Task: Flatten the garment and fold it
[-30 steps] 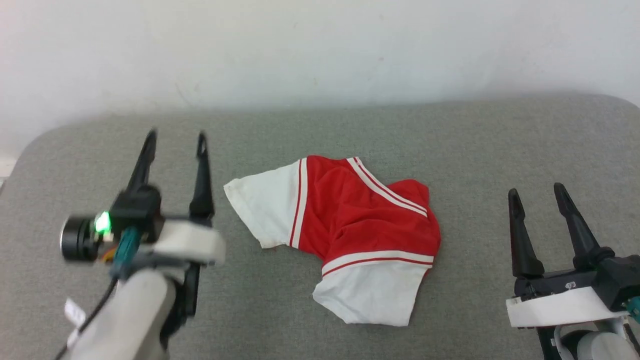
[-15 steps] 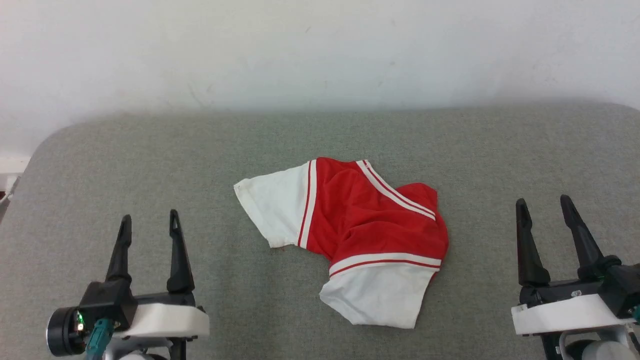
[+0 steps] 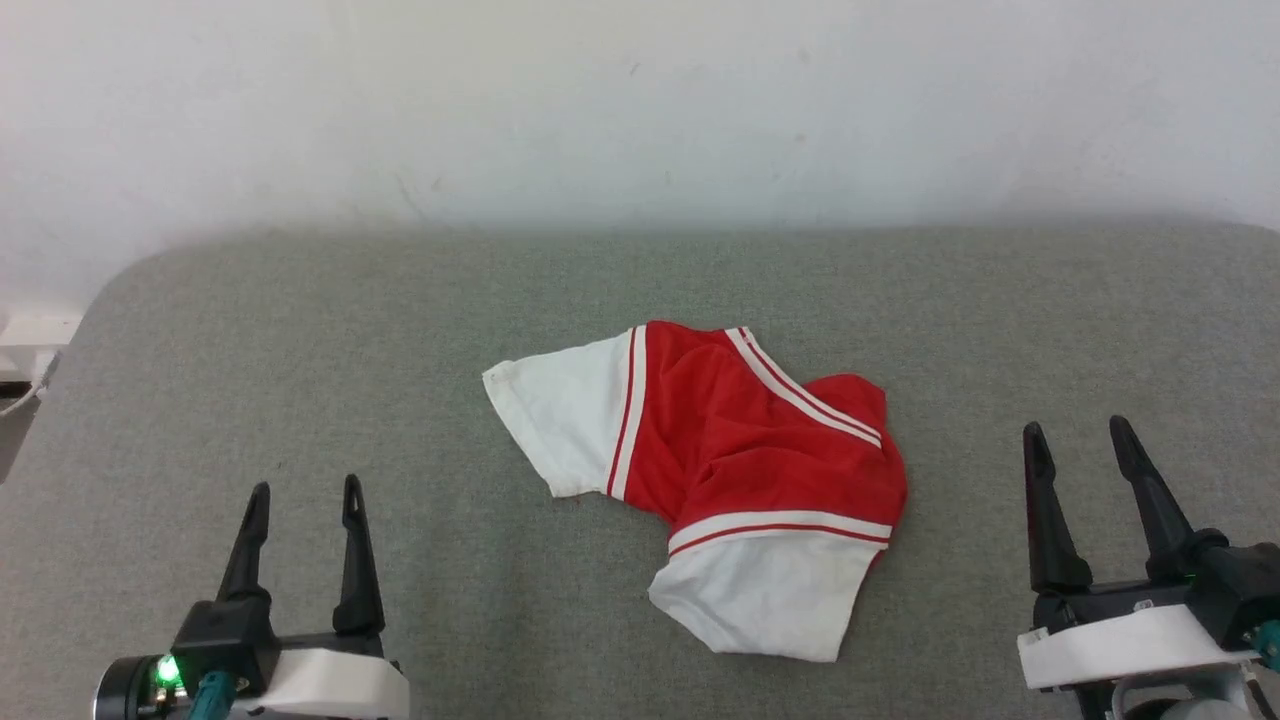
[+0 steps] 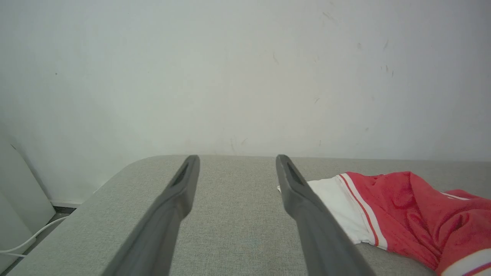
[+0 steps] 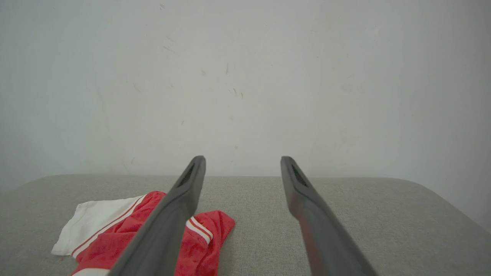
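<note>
1. Garment (image 3: 740, 470): a red jersey-style T-shirt with white short sleeves and red-and-white striped trim. It lies crumpled in a low heap near the middle of the table, between the two grippers and apart from both. One white sleeve spreads toward the robot's left. The other white sleeve lies at the near edge of the heap, toward the robot. The red body is bunched and creased between the sleeves. A striped band runs on a slant across the far side of the heap.
2. Table (image 3: 300, 330): covered in grey fabric, with rounded far corners. It bears the garment.
3. Left gripper (image 3: 306, 487): at the lower left of the head view, with its dark fingers pointing toward the wall. The jaws are spread wide, and grey table cloth shows between them. It is well to the left of the garment and grips nothing. In the left wrist view the white sleeve shows just beyond its right finger.
4. Right gripper (image 3: 1076, 427): at the lower right of the head view, with its fingers pointing toward the wall. The jaws are spread wide over bare grey cloth. It is to the right of the garment and clear of it.
5. Wall (image 3: 640, 100): white and lightly scuffed, rising behind the table's far edge.
6. White cable (image 4: 27, 239): on the floor beside the table's left corner.
</note>
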You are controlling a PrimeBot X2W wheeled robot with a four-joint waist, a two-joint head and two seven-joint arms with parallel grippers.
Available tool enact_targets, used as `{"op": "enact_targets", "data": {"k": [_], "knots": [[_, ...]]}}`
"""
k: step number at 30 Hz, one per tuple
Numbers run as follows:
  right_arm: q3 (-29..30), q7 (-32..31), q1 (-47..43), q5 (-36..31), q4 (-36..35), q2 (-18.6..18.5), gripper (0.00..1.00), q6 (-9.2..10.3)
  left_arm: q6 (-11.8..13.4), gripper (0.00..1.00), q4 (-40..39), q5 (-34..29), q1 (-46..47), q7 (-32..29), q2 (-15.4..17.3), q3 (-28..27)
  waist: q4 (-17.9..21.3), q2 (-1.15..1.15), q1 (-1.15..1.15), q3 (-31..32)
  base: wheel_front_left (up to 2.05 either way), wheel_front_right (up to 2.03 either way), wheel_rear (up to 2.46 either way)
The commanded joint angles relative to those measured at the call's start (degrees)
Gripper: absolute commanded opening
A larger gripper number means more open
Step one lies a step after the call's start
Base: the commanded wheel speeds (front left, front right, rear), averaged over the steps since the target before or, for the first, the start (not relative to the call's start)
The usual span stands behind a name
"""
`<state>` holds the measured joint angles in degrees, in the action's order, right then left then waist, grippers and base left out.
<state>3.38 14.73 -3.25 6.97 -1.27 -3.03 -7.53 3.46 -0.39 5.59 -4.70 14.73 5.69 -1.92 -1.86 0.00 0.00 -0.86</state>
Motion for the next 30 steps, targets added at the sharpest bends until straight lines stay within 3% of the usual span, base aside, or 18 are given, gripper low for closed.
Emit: {"op": "enact_targets", "data": {"k": [1,15,24,26,30], "knots": [[-0.11,0.27,-0.73,0.11,0.17,0.15,1.0,0.04,-0.43,1.0,0.57,-1.6,-0.78,0.27,-0.23,-0.36,-0.02,0.0,0.0,0.18,0.0,0.0,0.0],[-0.75,0.27,0.14,-1.19,-0.18,0.15,1.0,0.04,0.59,1.0,1.3,-4.81,-1.39,0.27,-0.98,-0.6,-0.2,0.0,0.0,1.2,0.0,0.0,0.0],[-3.89,0.27,7.04,-6.52,-6.06,0.14,1.0,0.04,1.12,1.0,1.86,-5.08,-1.59,0.27,-0.87,-0.85,-0.33,0.0,0.0,1.24,0.0,0.0,0.0],[-6.5,0.27,9.03,-6.4,-5.94,-1.2,1.0,0.04,1.21,1.0,2.17,-5.09,-1.61,0.27,-0.83,-0.87,-0.28,0.0,0.0,1.12,0.0,0.0,0.0],[-16.49,-0.26,12.58,-3.57,-1.46,-8.86,1.0,0.04,1.43,1.0,2.98,-4.91,-1.67,0.27,-0.85,-1.0,-0.22,0.0,0.0,0.87,0.0,0.0,0.0]]}}
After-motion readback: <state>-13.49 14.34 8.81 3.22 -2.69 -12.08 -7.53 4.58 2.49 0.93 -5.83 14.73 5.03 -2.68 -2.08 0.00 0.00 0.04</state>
